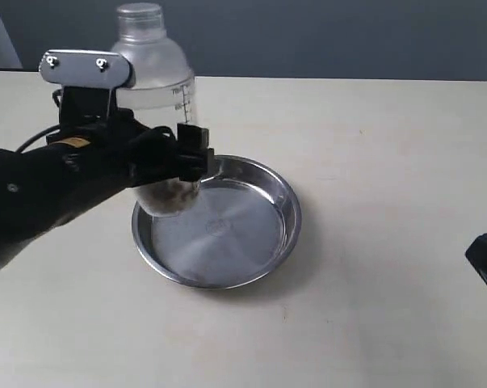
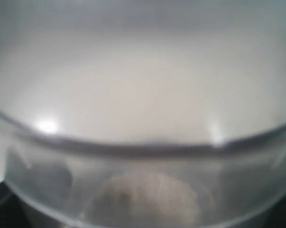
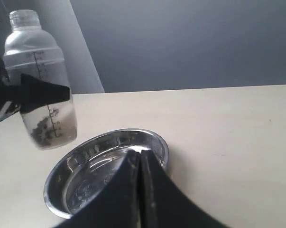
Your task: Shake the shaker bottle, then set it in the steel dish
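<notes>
LEFT ARM HOLDS SHAKER: The left fingers [image 1: 195, 158] clasp the clear plastic shaker bottle [image 1: 157, 77], frosted dome up, over the near-left rim of the round shiny steel dish [image 1: 227, 234]. Its printed scale is too small to read. The cream surface [image 1: 372, 145] meets a grey-blue wall. The left wrist view shows only blurred plastic. The right wrist view shows the right fingers [image 3: 126, 190] pressed together, empty.
</notes>
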{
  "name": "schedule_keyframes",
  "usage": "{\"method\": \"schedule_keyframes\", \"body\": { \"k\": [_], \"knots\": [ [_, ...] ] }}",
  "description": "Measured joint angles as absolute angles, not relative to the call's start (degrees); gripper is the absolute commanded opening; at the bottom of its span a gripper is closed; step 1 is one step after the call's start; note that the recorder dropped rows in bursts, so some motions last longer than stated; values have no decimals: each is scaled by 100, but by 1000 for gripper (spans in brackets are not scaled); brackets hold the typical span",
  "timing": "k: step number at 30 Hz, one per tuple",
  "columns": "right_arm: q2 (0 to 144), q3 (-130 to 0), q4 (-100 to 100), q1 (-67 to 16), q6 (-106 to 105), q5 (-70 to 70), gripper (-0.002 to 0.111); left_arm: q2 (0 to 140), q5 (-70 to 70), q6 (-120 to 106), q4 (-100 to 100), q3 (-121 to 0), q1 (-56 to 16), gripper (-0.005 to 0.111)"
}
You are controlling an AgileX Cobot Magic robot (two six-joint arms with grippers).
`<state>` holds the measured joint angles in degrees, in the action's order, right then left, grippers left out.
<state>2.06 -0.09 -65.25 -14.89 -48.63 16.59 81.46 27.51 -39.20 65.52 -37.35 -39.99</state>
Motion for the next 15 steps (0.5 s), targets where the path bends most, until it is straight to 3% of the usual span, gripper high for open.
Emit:
{"method": "schedule_keyframes", "body": {
  "k": [6,9,11,15],
  "knots": [
    [206,-9,-6525,-1489,-4863,1659,-1,8632,2099,-1173,3001,-4270,-3904,0],
    [206,-9,-6525,-1489,-4863,1659,-1,8292,1794,-1702,4277,-3856,-3491,5],
    [206,-9,-6525,-1489,-4863,1659,-1,8284,2517,-2226,4734,-3888,-3785,0],
    [206,-9,-6525,-1489,-4863,1659,-1,8358,2652,-4465,6267,-4085,-4151,0]
  ]
}}
